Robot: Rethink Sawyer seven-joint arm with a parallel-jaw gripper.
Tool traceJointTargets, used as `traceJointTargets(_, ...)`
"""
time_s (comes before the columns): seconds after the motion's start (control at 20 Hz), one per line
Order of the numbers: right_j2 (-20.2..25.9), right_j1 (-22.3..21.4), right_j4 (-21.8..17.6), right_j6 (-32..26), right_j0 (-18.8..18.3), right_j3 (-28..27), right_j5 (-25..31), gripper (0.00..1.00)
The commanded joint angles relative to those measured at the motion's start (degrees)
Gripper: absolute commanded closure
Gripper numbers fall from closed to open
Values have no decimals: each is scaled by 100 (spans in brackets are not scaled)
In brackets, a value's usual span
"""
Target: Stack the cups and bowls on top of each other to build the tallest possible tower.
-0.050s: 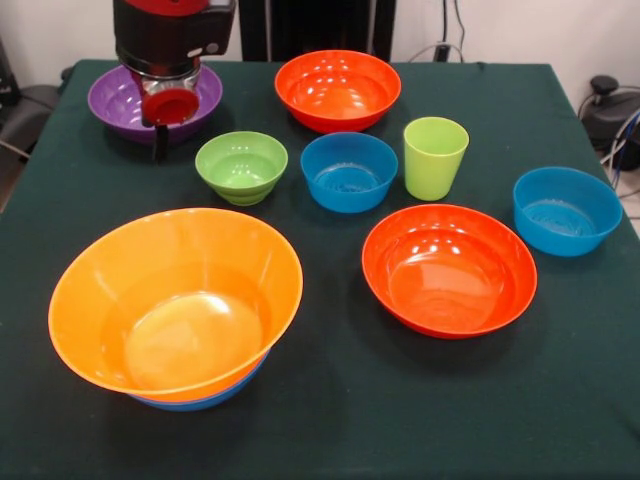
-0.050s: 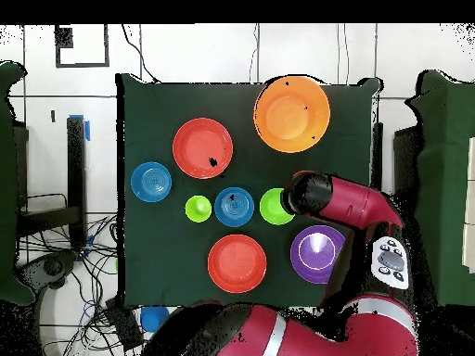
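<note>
Evidently the purple bowl point(image 1: 120, 100) behind the gripper point(image 1: 160, 140) is light, glossy and slippery, so its thin rim looks the surest hold. Whether the fingers are spread or pressed together cannot be told

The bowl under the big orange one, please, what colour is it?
Blue bowl, its edge peeking out beneath the orange bowl; front view.

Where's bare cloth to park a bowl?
Free: the front strip below the big orange bowl and the near red bowl, and the back right corner past the far red bowl. Crowded: the middle row around the green cup.
</note>
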Motion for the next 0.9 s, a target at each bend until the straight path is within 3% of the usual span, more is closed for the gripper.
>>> traceJointTargets(0.05,613,-79,-456,-924,11,449,548,0)
traceJointTargets(0.55,659,-60,-520,-941,-221,921,267,0)
traceJointTargets(0.9,728,195,-665,-710,-381,1090,-425,0)
